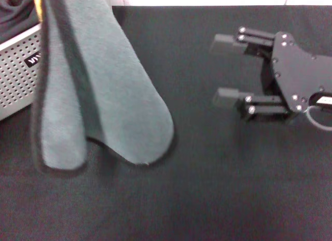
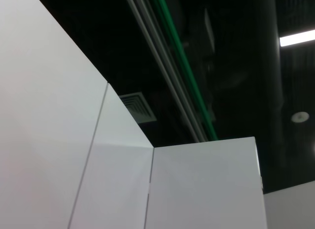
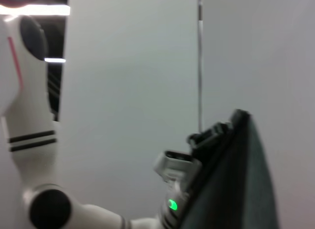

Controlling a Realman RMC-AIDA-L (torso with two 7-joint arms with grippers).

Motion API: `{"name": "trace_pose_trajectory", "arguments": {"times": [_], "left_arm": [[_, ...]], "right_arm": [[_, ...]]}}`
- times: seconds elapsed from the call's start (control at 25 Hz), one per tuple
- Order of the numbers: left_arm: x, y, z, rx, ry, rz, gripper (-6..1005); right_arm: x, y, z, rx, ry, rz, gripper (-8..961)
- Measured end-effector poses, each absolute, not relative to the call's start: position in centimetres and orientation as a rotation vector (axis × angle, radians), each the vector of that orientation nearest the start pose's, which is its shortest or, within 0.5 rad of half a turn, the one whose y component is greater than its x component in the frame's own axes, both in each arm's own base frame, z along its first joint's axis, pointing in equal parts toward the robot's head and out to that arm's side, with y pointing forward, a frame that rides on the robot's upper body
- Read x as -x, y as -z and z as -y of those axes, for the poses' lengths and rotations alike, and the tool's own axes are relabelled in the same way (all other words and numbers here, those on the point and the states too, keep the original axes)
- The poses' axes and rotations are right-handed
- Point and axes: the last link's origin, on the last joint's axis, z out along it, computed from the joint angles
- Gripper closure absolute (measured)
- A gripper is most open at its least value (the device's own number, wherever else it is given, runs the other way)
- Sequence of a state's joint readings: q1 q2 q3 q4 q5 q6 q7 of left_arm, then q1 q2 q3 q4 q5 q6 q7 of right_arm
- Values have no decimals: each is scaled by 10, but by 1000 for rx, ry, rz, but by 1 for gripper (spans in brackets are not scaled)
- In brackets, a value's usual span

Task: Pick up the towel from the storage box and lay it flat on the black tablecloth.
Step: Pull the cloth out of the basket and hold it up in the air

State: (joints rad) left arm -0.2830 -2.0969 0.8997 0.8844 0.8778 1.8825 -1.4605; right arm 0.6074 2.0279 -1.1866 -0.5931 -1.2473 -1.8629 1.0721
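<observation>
The towel [image 1: 98,90] hangs in the air at the left of the head view. It is folded lengthwise with its grey-green face outward and a sliver of yellow at its top edge. Its lower end hangs just over the black tablecloth [image 1: 207,194]. The storage box [image 1: 15,78] stands at the far left, behind the towel. My left gripper is above the head view's top edge. In the right wrist view it [image 3: 231,121] shows from afar, shut on the top of the hanging towel [image 3: 241,189]. My right gripper [image 1: 217,71] is open and empty over the tablecloth at the right.
A dark cloth [image 1: 15,13] lies in the storage box, which bears a small black label [image 1: 33,59]. The tablecloth's far edge [image 1: 207,6] meets a white surface. The left wrist view shows only white panels and a dark ceiling.
</observation>
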Motion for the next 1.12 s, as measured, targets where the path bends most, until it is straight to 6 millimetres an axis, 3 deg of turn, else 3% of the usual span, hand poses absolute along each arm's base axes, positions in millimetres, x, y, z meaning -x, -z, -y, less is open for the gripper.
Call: {"name": "trace_pose_trajectory", "arguments": {"times": [0.4, 1.12], "left_arm": [[189, -105, -285, 2105, 1863, 99, 985], [167, -79, -315, 2088, 1877, 86, 985]], "right_arm": [[-130, -1, -297, 2788, -1617, 333, 299], [-97, 37, -308, 2640, -1642, 217, 305]]}}
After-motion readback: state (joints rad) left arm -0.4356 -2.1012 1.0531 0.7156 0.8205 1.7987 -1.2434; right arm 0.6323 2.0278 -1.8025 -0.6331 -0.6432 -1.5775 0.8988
